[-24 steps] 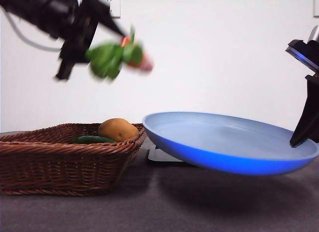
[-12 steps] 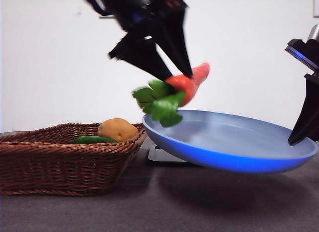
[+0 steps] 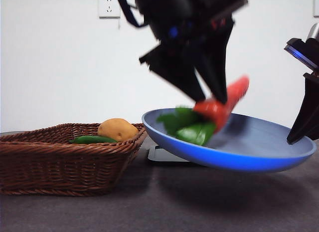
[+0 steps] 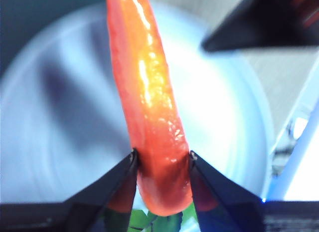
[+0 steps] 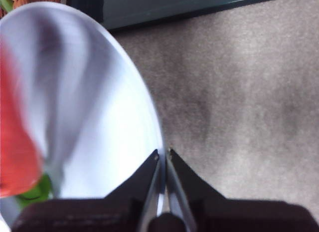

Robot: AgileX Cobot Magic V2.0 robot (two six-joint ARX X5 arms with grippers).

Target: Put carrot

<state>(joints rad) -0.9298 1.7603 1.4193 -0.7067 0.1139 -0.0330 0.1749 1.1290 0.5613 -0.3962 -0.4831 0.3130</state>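
We're lowering the carrot (image 3: pixel 219 105), pinched in the left gripper (image 4: pixel 162 164), onto the plate (image 3: pixel 259 157); right gripper (image 5: pixel 163 159) clamps the plate's right rim. Next: let go.

basket (image 3: pixel 60 162) beside plate (image 3: pixel 279 137), plate centre open

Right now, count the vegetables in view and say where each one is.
3. The carrot is held by the left tool over the blue plate. The potato and the green vegetable lie in the basket, which may hide more.
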